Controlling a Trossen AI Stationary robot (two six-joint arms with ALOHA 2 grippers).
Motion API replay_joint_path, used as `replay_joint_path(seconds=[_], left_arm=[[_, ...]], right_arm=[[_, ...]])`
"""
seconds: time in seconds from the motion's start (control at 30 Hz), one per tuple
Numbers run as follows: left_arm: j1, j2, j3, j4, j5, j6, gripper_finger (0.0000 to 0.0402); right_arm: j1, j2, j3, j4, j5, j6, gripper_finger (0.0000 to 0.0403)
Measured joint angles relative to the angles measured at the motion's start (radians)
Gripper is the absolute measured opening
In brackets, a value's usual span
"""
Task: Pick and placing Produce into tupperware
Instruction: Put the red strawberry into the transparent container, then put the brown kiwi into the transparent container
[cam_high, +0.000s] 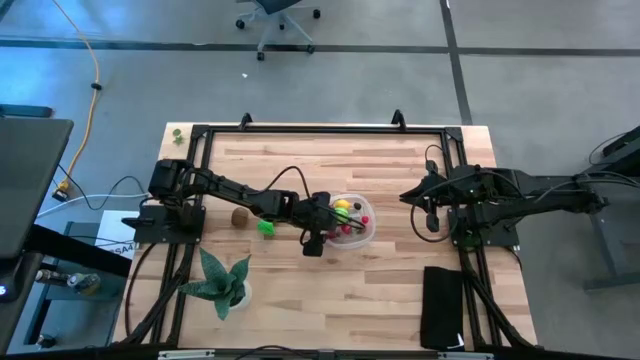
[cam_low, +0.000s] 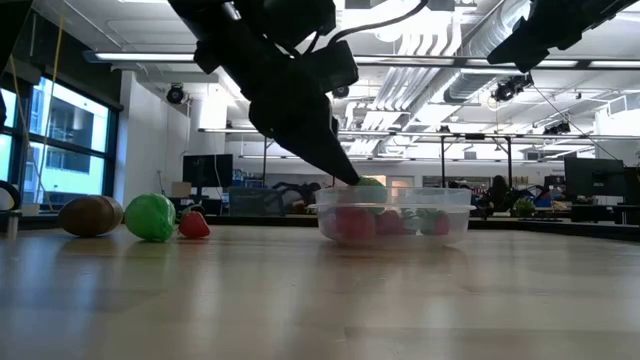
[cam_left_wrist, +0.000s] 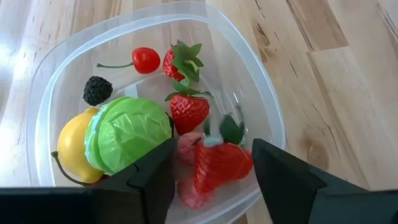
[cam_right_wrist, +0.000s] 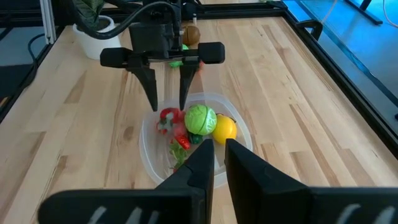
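The clear tupperware (cam_high: 352, 222) sits mid-table. In it lie a green cabbage (cam_left_wrist: 127, 134), a yellow lemon (cam_left_wrist: 71, 149), a blackberry (cam_left_wrist: 96, 90), a cherry (cam_left_wrist: 146, 59) and strawberries (cam_left_wrist: 186, 112). My left gripper (cam_left_wrist: 214, 149) slants down over its near-left rim, open. A blurred red strawberry (cam_left_wrist: 221, 165) shows between its fingertips; in the right wrist view it sits just below them (cam_right_wrist: 166, 118), inside the container. A brown piece (cam_high: 239, 215), a green piece (cam_high: 266, 227) and a red piece (cam_low: 194, 225) rest on the table left of it. My right gripper (cam_high: 415, 195) waits shut, raised, right of the container.
A spiky potted plant (cam_high: 225, 285) stands near the front left. A black pad (cam_high: 442, 305) lies at the front right. Black frame rails (cam_high: 320, 128) border the wooden table top. Bare wood lies in front of and behind the container.
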Motion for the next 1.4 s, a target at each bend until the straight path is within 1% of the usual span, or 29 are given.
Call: replay_joint_path(seconds=[0.07, 0.17, 0.33, 0.5, 0.63, 0.83, 0.97, 1.1, 1.17, 1.23, 1.4], left_arm=[[0.0, 0.0, 0.0, 0.002, 0.0, 0.0, 0.0211], [0.0, 0.0, 0.0, 0.002, 0.0, 0.001, 0.0214], [-0.001, -0.007, 0.0, -0.005, 0.004, 0.003, 0.0198], [0.006, -0.057, 0.0, -0.046, 0.003, 0.003, 0.0176], [0.025, -0.139, 0.0, -0.188, -0.026, -0.023, 0.0162], [0.057, -0.281, 0.0, -0.538, -0.104, -0.091, 0.0148], [0.049, -0.353, 0.0, -0.758, -0.168, -0.24, 0.0149], [0.041, -0.387, 0.0, -0.941, -0.254, -0.449, 0.0159], [0.031, -0.386, 0.0, -0.986, -0.301, -0.546, 0.0167], [0.021, -0.386, 0.0, -1.029, -0.325, -0.659, 0.0179], [0.003, -0.363, -0.001, -1.055, -0.34, -0.948, 0.0215]], right_arm=[[0.0, 0.0, 0.0, 0.0, 0.0, 0.0, 0.003], [0.0, 0.0, 0.0, 0.0, 0.0, 0.0, 0.003], [0.0, 0.0, 0.0, 0.0, 0.0, 0.0, 0.003], [0.0, 0.0, 0.0, 0.0, 0.0, 0.0, 0.003], [0.0, 0.0, 0.0, 0.0, 0.0, 0.0, 0.003], [0.0, 0.0, 0.0, 0.0, 0.0, 0.0, 0.003], [0.0, -0.001, 0.0, 0.0, 0.0, 0.0, 0.003], [0.0, 0.0, 0.0, 0.0, 0.0, 0.0, 0.003], [0.0, 0.0, 0.0, 0.0, 0.0, 0.0, 0.003], [0.0, 0.0, 0.0, 0.0, 0.0, 0.0, 0.003], [0.0, 0.0, 0.0, 0.0, 0.0, 0.0, 0.003]])
